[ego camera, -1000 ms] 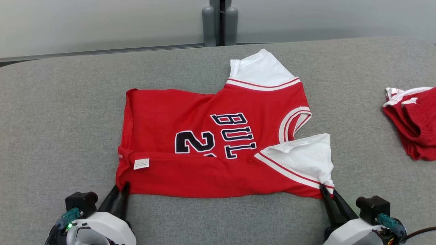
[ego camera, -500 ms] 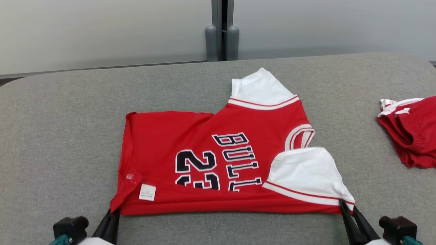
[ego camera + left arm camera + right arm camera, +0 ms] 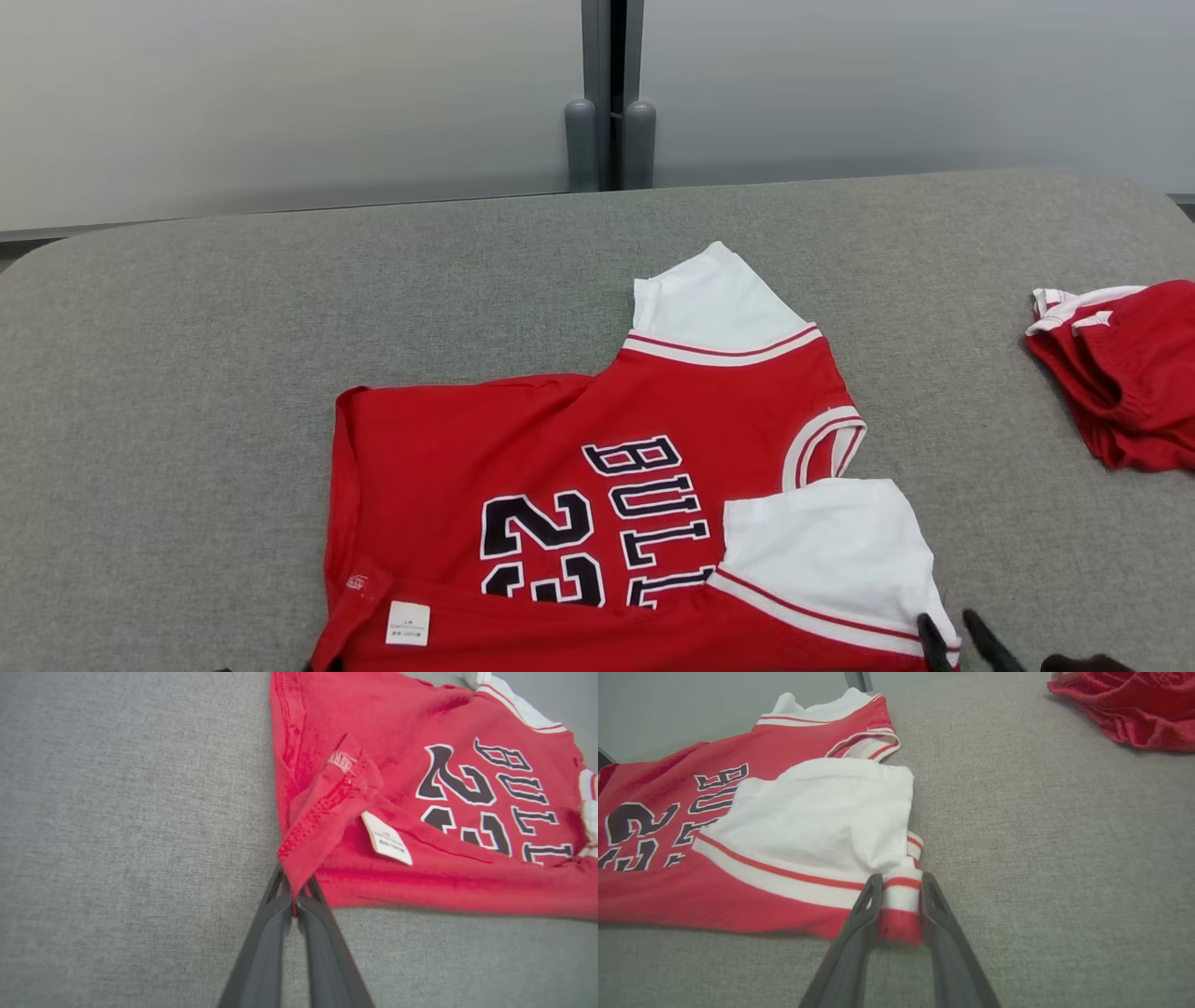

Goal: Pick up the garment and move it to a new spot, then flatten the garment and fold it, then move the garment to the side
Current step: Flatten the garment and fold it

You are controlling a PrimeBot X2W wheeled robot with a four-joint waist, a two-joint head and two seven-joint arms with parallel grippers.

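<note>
One red basketball jersey [image 3: 560, 448] lies on one grey padded table [image 3: 187, 373], and two grippers are at its near edge. It has two white sleeves, one white label [image 3: 387, 839], one "23" and one line of black letters.

The left gripper [image 3: 294, 893] is clenched on the jersey's near hem corner: a point of red cloth is pinched between its tips and pulled up off the table. The label lies just ahead of those tips and to their right, on a strip of the near edge that is folded over onto the front.

The right gripper [image 3: 900, 891] has its fingers set apart, with the striped end of the near sleeve's seam band between them. I cannot tell whether they are pressing it.

The jersey lies front up, stretched between the two grippers, so its long axis runs from one to the other. Its hem is at the left gripper's end, and its collar [image 3: 826, 443] and sleeves are at the right gripper's end. The near sleeve [image 3: 822, 812] is folded onto the chest, directly ahead of the right tips. The far sleeve [image 3: 714, 303] sticks out beyond it, away from both grippers.

One second red garment [image 3: 1130, 383] lies crumpled well ahead and to the right of the right gripper, apart from the jersey. Two grey posts [image 3: 581, 145] stand beyond the table's far edge.
</note>
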